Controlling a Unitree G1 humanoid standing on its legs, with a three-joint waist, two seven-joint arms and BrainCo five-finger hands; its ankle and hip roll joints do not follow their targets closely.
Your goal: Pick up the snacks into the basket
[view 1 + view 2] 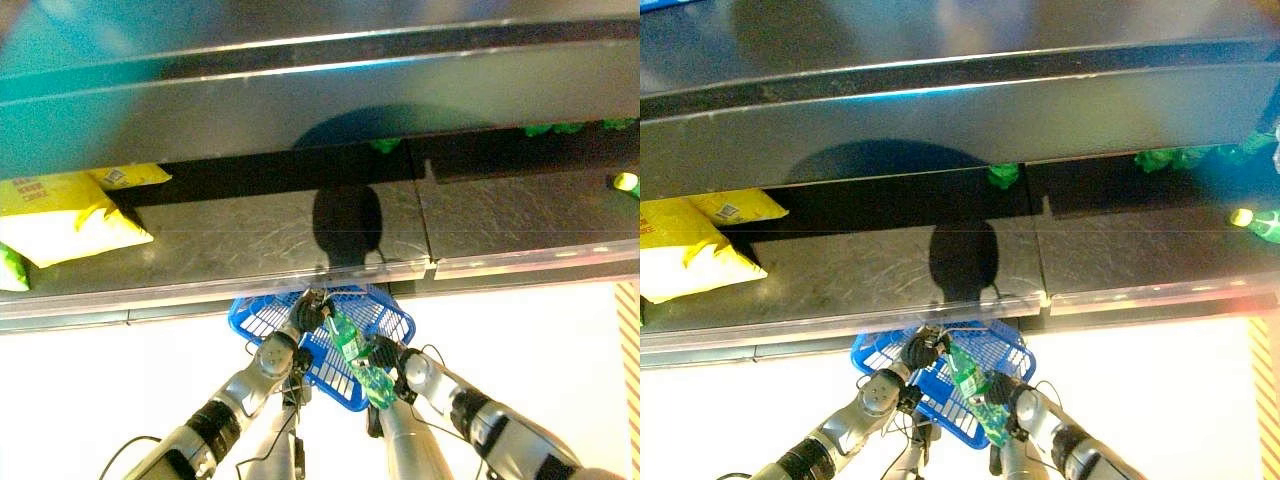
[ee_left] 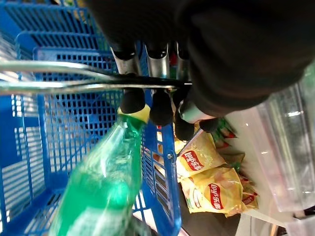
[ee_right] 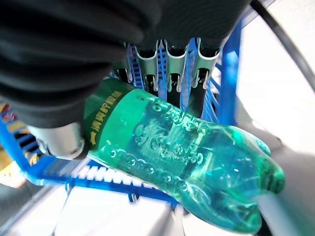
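Green plastic fills the right hand (image 3: 74,88): its fingers (image 3: 170,61) are curled over the label end of a clear green bottle (image 3: 182,162), the thumb wrapped under it, so the bottle sits clamped in the palm with its lobed base sticking out free. In the head views that bottle lies tilted over the blue basket (image 1: 265,315), neck toward the left hand (image 1: 308,312), base toward the right one, above the basket's mesh floor rather than resting in it, as best I can tell.

Over on the left, dark-tipped fingers (image 2: 133,101) hook round the basket's thin metal handle (image 2: 59,83), closed on it, and the bottle's yellow cap (image 2: 135,114) comes up right against those fingertips.

Now the handling, as a judgement: this is a smooth, round, stiff-walled bottle, slick under the fingers, and, if it is full, heavier than any snack bag. A grip round the middle of the body, where the label gives some bite, looks the safest; the narrow neck would let it swing. It should survive a short drop into the mesh, though it may well roll.

Further out, just beyond the basket's far side, runs a dark metal shelf (image 1: 250,240) with a clear front lip. Yellow snack bags (image 1: 60,215) lie at its far left, well apart from both hands. Those are soft, light and crinkly, best pinched at a seam or corner.
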